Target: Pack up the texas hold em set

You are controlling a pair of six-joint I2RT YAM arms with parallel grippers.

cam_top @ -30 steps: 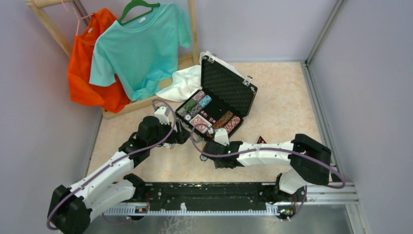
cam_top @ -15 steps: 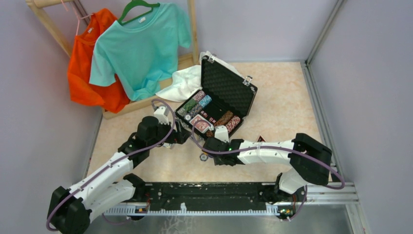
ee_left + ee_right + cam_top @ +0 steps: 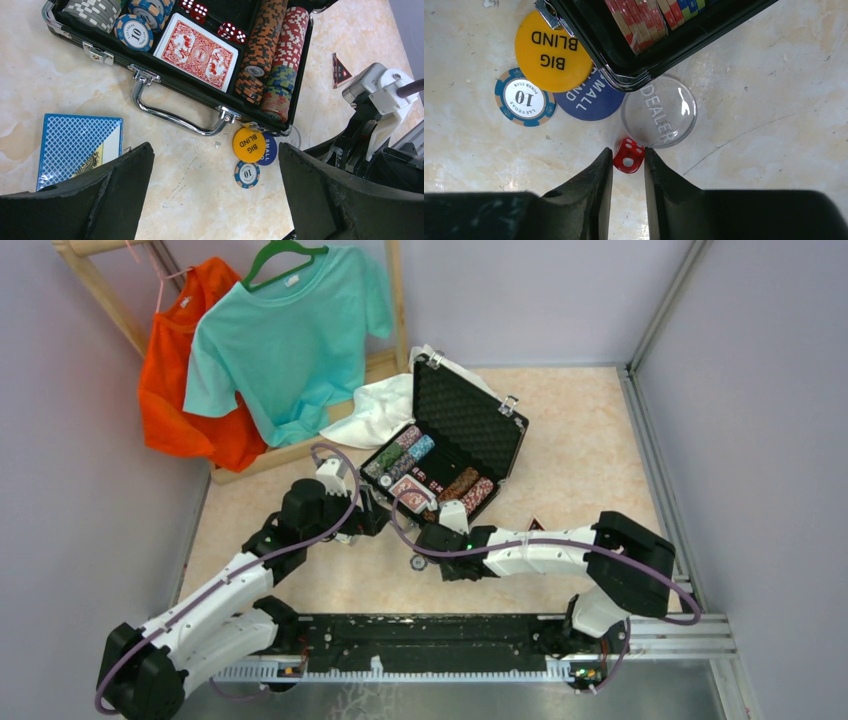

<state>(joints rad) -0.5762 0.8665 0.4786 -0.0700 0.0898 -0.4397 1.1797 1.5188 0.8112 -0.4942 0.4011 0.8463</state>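
Marble tabletop (image 3: 764, 150) — red die (image 3: 628, 156) lies between jaws of the right tool (image 3: 628, 161).

Cramped at the case (image 3: 674, 47) corner: the red die (image 3: 628, 155) sits just beside the dealer button (image 3: 659, 111), blind buttons (image 3: 553, 52) and a chip (image 3: 525, 100) crowding alongside. Bare table (image 3: 590, 440) right of the case is wide open; the clothes rack (image 3: 397, 310) walls off the far left.

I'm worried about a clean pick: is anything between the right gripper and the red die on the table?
Nothing visible. The die lies right between the right gripper's jaw tips. The clear dealer button lies just beyond it, outside the jaws. Toward the case, that button and the case's front wall stand in the way.
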